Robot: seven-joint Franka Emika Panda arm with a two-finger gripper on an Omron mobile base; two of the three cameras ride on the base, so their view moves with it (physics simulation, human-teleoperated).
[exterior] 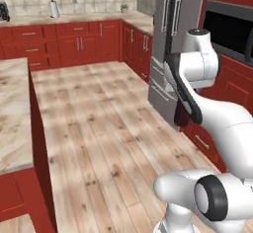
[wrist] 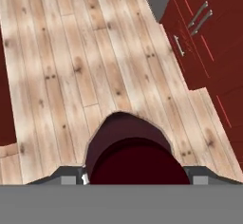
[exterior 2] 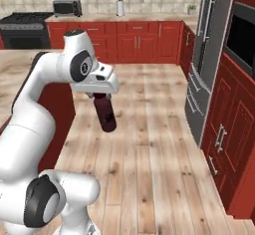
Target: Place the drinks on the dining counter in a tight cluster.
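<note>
Left base view: the maroon bottle (exterior: 181,114) hangs behind the arm, over the wooden floor (exterior: 99,128), well apart from the desk (exterior: 12,113) at left.
Right base view: the claw (exterior 2: 101,95) pinches the bottle's top; it hangs tilted above the floor.
Hand view: the bottle sits between the fingers (wrist: 71,174).

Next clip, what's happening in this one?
The robot arm is carrying the dark maroon bottle in its gripper, hanging above the wooden kitchen floor. The bottle is held by its upper end, body pointing down and a little tilted. The hand view looks down along the bottle at the floorboards. A corner of the dining counter shows at the left of the left base view, and the bottle is not over it yet.
</note>
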